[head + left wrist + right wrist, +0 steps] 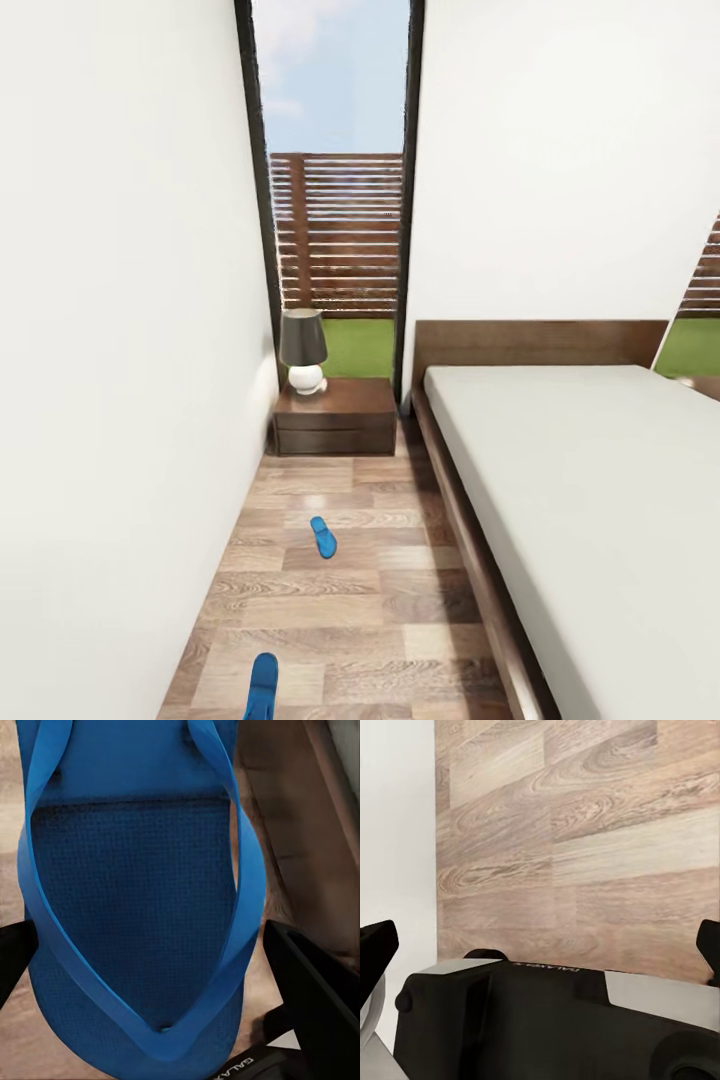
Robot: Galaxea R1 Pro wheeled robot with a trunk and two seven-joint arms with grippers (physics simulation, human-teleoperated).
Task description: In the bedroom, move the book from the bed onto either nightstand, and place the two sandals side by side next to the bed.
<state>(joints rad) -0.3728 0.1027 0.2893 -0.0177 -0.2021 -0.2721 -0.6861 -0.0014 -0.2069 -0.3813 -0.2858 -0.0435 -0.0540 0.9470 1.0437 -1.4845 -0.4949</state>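
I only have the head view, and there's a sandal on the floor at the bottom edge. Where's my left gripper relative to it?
Observer: In the left wrist view the left gripper is right at that sandal, with its fingers closed on either side of it, holding it.
Operator: Strap side up?
Observer: Yes, the straps face the camera and meet in a V near the gripper.
Operator: And the right gripper?
Observer: The right gripper is open with nothing between its fingers. It faces bare plank floor beside a white wall.
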